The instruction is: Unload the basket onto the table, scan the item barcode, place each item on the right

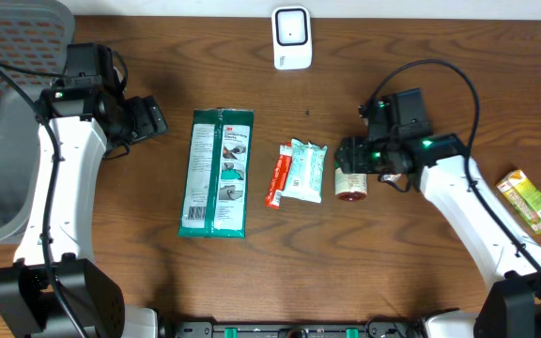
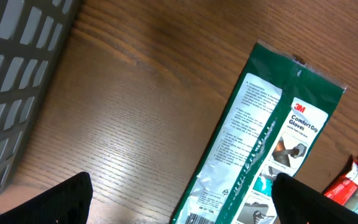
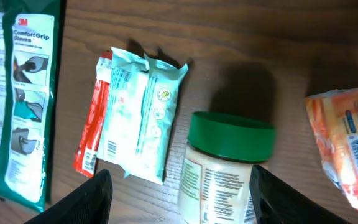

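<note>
The right gripper (image 3: 179, 186) hangs with its jaws parted on either side of a cream-labelled jar with a green screw lid (image 3: 229, 163), one finger clear of the glass and nothing firmly held. The jar seems to lie on its side on the brown wooden desk (image 1: 421, 56), probably so its printed label can be turned up. Judged from this, the jar is the item to be scanned. Just beside it lie a pale teal pack of wipes (image 1: 304, 170) and a thin red sachet (image 1: 275, 178), touching each other, and beyond them a long green packet of work gloves (image 1: 216, 175). A yellow-and-green packet (image 1: 530, 199) sits well apart on the other side. The white barcode scanner (image 1: 291, 38) stands at the desk's far edge, well apart from the jar, so a lift and carry looks needed. The left gripper (image 2: 182, 186) waits fully spread and empty near a grey mesh basket (image 1: 7, 141).
</note>
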Controlling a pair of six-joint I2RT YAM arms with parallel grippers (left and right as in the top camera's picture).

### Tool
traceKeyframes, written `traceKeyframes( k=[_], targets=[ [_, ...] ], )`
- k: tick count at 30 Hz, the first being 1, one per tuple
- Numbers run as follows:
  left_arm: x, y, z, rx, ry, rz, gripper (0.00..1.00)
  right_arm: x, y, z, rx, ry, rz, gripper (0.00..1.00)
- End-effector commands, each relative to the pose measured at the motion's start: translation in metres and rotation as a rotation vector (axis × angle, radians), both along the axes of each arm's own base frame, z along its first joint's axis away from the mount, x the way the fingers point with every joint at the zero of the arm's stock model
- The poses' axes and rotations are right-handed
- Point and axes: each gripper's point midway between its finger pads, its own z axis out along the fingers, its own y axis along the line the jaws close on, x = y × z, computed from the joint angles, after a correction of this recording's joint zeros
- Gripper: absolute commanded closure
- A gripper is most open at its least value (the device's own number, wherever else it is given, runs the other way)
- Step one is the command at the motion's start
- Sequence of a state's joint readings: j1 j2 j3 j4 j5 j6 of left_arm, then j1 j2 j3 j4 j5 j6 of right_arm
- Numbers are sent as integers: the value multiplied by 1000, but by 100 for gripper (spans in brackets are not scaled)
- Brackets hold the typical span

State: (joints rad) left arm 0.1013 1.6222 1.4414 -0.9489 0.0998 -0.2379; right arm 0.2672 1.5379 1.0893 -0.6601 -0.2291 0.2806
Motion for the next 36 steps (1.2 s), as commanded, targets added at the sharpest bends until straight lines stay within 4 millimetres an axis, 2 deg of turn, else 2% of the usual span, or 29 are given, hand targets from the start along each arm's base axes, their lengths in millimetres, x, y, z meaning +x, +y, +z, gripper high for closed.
traceKeyframes(
  k=[1,9,18,22,28,33,34,36],
  targets=[
    [0,2,-1,0,5,-1,8,5,0,0,-21,-5,-63,34],
    [0,2,-1,0,5,-1,8,2,3,-15,-128,5,-86,30],
    [0,2,-1,0,5,-1,8,12,12,-65,-143,84,-113,29],
    [0,2,-1,0,5,-1,8,14,12,-77,-149,101,-115,30],
    [0,2,-1,0,5,-1,8,13,12,-70,-162,106,-93,30],
    [0,2,-1,0,5,-1,8,14,12,-40,-198,139,-42,27],
    [0,2,-1,0,5,-1,8,17,14,-26,-197,137,-43,27],
    [0,2,-1,0,5,-1,7,21,14,-14,-194,131,-47,25]
  ],
)
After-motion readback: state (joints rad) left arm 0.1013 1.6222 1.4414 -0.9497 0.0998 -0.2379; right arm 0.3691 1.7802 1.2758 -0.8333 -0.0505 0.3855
